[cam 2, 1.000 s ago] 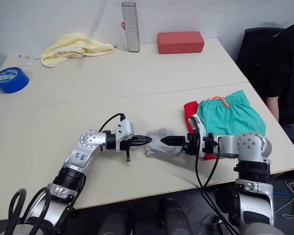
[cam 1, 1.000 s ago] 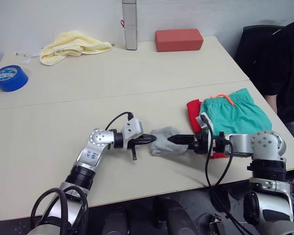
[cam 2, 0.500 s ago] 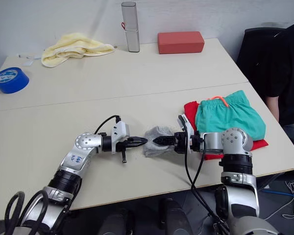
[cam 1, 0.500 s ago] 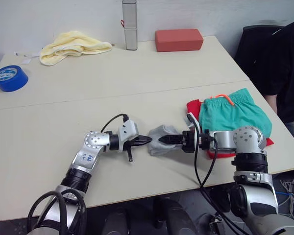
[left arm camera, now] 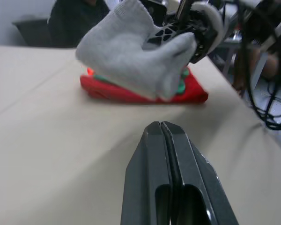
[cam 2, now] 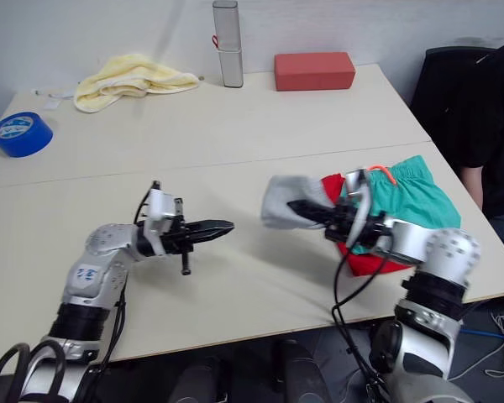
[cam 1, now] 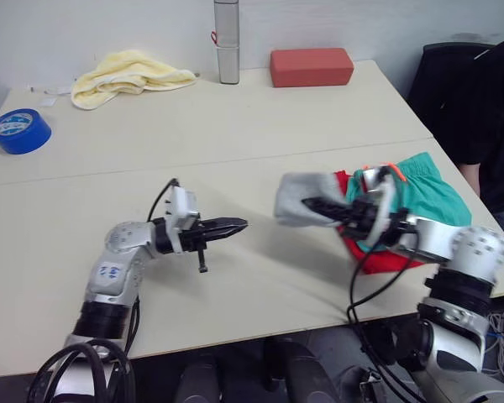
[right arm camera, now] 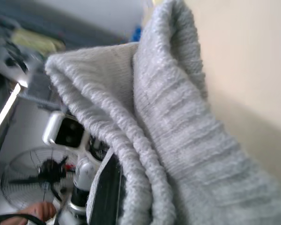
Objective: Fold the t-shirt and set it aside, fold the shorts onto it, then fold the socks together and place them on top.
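1. Pinching the small light grey knitted socks (cam 1: 301, 200), the right gripper (cam 1: 319, 204) holds them lifted clear of the beige table (cam 1: 235, 126), just beside the folded pile.
2. Folded teal-green fabric shorts (cam 1: 420, 191) with an orange drawstring lie on the bright red folded t-shirt (cam 1: 378, 256), near the table's right edge.
3. Well apart from the pile, the left gripper (cam 1: 235, 225) has its black fingers pressed together, empty, pointing toward the socks.

Grey socks (cam 1: 301, 200) hang bunched above the table; teal shorts (cam 1: 420, 191) lie folded on the red t-shirt (cam 1: 385, 259) near its right edge.
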